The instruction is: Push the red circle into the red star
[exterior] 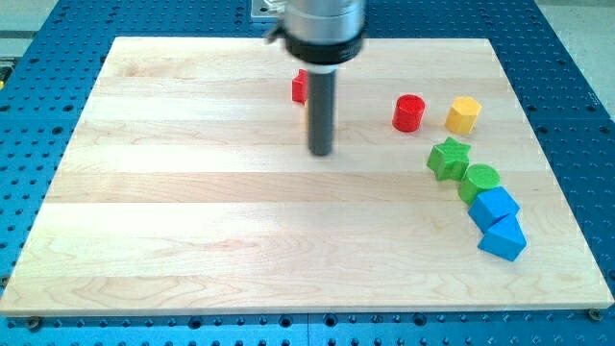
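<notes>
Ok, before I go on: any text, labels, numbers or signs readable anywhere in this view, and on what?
None: no text on the pale wooden board, the blue perforated table, the coloured blocks such as the red circle and partly hidden red star, or the dark rod above my tip.

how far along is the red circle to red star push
Done: nothing yet. The red circle sits apart from the red star, which is partly hidden behind the rod. In hand: my tip is below the star, to the left of the circle and touching neither. Left: get to the circle's right side and push it leftward into the star.
</notes>
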You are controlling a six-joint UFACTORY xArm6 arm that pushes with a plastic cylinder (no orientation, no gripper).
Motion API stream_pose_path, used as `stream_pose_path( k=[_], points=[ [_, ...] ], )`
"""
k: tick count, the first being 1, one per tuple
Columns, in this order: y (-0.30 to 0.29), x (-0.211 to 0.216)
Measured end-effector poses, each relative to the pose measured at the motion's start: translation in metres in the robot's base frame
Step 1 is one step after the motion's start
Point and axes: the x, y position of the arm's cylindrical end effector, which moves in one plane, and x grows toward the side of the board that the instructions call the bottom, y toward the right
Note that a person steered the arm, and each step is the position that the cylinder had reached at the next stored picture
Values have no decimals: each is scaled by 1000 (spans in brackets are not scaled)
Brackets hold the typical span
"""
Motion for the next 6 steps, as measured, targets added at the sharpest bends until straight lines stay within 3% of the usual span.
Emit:
stream_pose_path(
  k=[1,2,3,4,5,6],
  points=[
    [100,1],
    [99,-34],
    [58,-47],
    [121,-92],
    [132,-107],
    [39,-111]
  ],
)
